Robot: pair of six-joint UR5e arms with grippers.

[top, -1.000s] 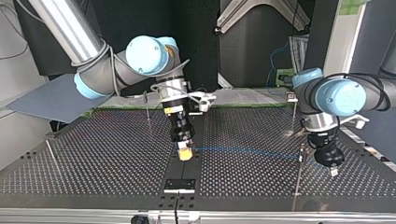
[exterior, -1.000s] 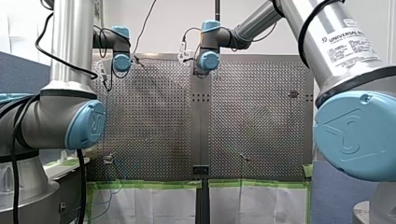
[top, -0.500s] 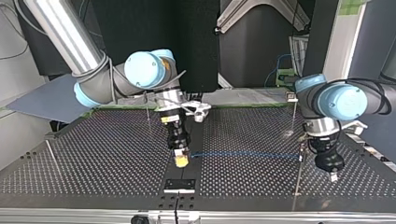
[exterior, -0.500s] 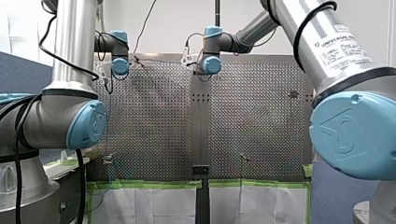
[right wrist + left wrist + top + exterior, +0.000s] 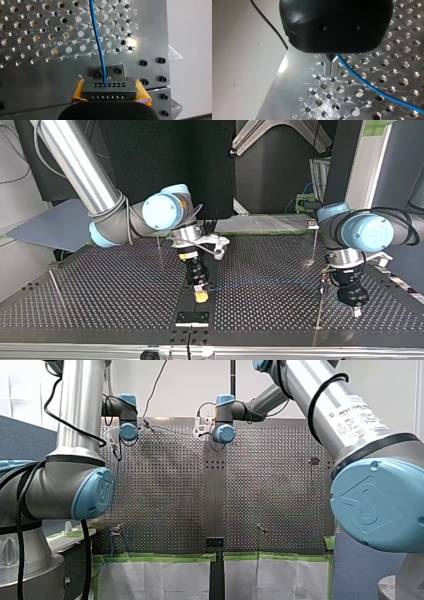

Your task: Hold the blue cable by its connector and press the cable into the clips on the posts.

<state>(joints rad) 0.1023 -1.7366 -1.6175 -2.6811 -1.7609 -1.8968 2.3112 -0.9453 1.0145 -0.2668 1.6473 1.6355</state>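
My right gripper (image 5: 110,90) is shut on the black connector (image 5: 109,92), a yellow pad on each side of it. The blue cable (image 5: 97,42) leaves the connector's face and runs over the perforated plate. In the top view my right gripper (image 5: 201,295) hangs over the centre strip. From there the blue cable (image 5: 260,282) stretches to a thin post (image 5: 320,307) near my left gripper (image 5: 356,310). In the left wrist view my left gripper (image 5: 332,67) is shut just above the plate. The blue cable (image 5: 372,87) passes close beside its metal fingers; I cannot tell whether it touches them.
More thin posts stand on the table: one behind my right arm (image 5: 158,240), one at the top view's left (image 5: 55,289), one at the back right (image 5: 314,242). A small black bracket (image 5: 192,318) sits at the near edge. Green tape (image 5: 160,557) lines the table's edge.
My right gripper has carried the connector toward the top view's near edge. The cable now bows more. My left gripper has dropped slightly lower beside its post.
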